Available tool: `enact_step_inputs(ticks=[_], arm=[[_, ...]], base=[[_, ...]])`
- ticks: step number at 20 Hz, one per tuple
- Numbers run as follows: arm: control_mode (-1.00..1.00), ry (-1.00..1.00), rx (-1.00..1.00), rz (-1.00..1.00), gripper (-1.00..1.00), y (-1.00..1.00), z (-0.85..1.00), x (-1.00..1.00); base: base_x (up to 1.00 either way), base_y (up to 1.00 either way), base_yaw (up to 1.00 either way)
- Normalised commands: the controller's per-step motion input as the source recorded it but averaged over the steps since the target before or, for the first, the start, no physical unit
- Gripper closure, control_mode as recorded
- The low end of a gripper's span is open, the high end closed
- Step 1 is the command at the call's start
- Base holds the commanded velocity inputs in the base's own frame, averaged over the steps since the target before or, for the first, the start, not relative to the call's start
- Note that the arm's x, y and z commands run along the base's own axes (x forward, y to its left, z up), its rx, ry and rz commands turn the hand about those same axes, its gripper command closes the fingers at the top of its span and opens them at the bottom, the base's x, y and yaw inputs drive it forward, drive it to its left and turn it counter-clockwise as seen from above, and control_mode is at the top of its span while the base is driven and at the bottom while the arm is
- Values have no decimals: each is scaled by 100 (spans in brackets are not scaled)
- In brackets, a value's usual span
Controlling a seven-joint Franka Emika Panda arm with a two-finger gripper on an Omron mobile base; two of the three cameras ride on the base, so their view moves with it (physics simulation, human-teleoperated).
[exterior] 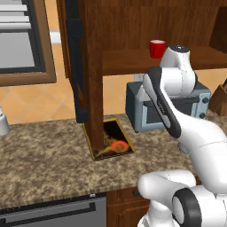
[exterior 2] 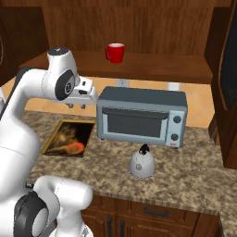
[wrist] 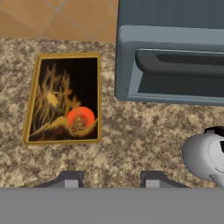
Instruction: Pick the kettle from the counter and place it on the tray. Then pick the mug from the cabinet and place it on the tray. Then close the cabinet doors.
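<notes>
Two dark fingertips [wrist: 70,178] at the bottom edge of the hand view, belonging to one gripper [wrist: 109,179]: spread apart, pinching nothing, hanging above bare counter [wrist: 131,131].

One kettle [wrist: 203,155] near the right fingertip, off to its right and apart from it. Seen from the right base view as well [exterior 2: 141,164]: white-grey, dark lid and handle, upright on the granite [exterior 2: 194,176] just in front of the toaster oven [exterior 2: 139,115], not touching it.

One tray [wrist: 68,55] to the left of the oven [wrist: 175,57], flat on the counter, gold rim, dark pictured surface with one orange patch. Nothing on it. Partly hidden behind the left door in the left base view [exterior: 113,133].

One red mug [exterior 2: 115,52], upright on the inner shelf [exterior 2: 152,65] of the cabinet [exterior 2: 139,23], above the oven and well apart from the tray [exterior 2: 69,134]. Visible too in the left base view [exterior: 157,48], just beside the arm's top joint.

Two cabinet doors, both swung open: left one [exterior: 76,66] edge-on over the counter [exterior: 44,159], right one [exterior 2: 227,60] at the far right.

One white cylinder [exterior: 2,122] at the far left edge, well apart from everything else.
</notes>
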Motion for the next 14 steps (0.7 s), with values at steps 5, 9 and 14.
enact_step_inputs(ticks=[5,9,14], arm=[[-100,-1,0,-3,-100,-13,-4,-26],[-100,4,6,-12,-100,-65,-9,-37],[-100,9,6,-13,-100,-82,-23,-32]], base=[[0,0,0],[0,0,0],[0,0,0]])
